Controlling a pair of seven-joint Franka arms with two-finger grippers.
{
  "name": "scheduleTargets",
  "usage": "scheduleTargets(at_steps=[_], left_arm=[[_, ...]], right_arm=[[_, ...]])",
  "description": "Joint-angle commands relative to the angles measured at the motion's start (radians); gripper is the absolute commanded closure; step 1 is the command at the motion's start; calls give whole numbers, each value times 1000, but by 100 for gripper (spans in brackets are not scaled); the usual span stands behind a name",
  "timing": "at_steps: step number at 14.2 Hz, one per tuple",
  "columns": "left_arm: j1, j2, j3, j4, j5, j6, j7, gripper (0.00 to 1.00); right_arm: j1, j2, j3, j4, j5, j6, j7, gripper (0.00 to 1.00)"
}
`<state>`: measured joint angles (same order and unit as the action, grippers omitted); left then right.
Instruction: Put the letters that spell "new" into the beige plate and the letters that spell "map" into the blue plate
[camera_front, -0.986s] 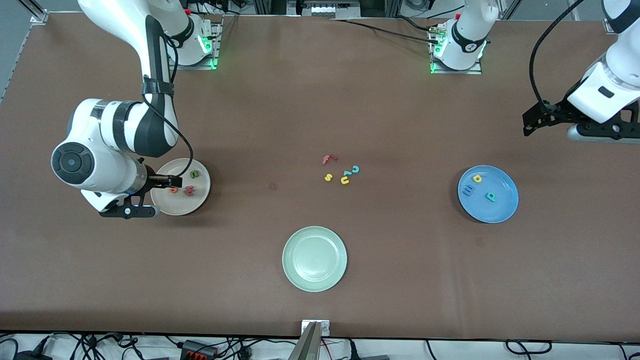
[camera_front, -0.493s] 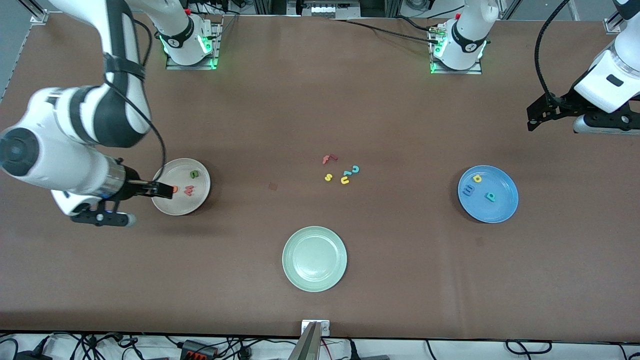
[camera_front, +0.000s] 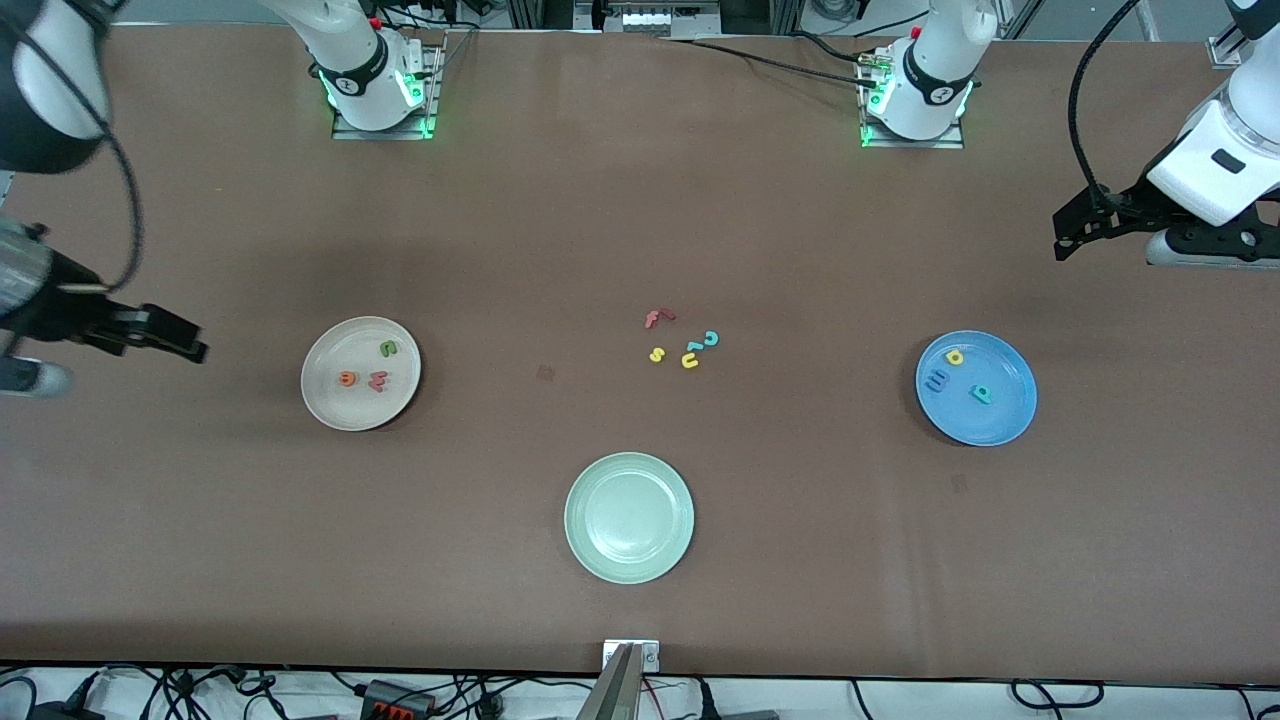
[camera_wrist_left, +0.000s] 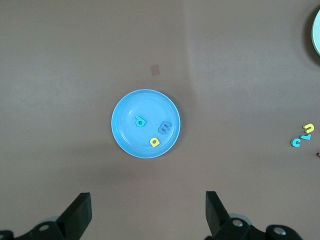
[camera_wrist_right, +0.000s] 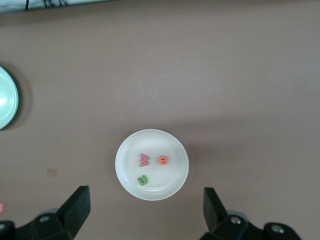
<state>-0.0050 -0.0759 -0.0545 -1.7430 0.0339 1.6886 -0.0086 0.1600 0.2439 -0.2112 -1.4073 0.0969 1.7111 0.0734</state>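
Note:
The beige plate (camera_front: 345, 410) holds the dark green "n" (camera_front: 387, 349), the orange "e" (camera_front: 347, 379) and the pinkish-red "w" (camera_front: 378, 380). In the blue plate (camera_front: 1000, 420) lie the yellow "a" (camera_front: 955, 356), the blue "m" (camera_front: 937, 380) and the teal "p" (camera_front: 983, 394). My right gripper (camera_front: 190, 345) hangs open and empty over bare table, off the beige plate (camera_wrist_right: 170, 182) toward the right arm's end. My left gripper (camera_front: 1062, 240) is open and empty too, high over bare table beside the blue plate (camera_wrist_left: 127, 140).
A pale green plate (camera_front: 629, 517) sits near the front edge with nothing in it. Mid-table lie loose letters: a red "f" (camera_front: 658, 318), a yellow "s" (camera_front: 657, 354), a yellow "u" (camera_front: 690, 360) and a teal hook shape (camera_front: 710, 339).
My right gripper has lifted off the beige plate and swung away toward the right arm's end of the table. The left arm shifted slightly at first, then stayed still.

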Motion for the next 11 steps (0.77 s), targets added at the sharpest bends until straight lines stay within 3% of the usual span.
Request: scheduleTargets(at_steps=[1,5,9,11], left_arm=[[7,-1,-2,17,-23,-24,27,0],[5,1,-2,17,-23,-24,27,0],[4,-1,-2,17,-23,-24,27,0],[3,-1,-2,17,-23,-24,27,0]], right_arm=[[-89,-50,42,-12,-22,-46,-18,0],[-197,-97,150,-39,-78,-71,-99,0],[-194,-116,151,-62,-105,-159,-92,0],[-195,-191,150,-177,-106,-102,-92,0]])
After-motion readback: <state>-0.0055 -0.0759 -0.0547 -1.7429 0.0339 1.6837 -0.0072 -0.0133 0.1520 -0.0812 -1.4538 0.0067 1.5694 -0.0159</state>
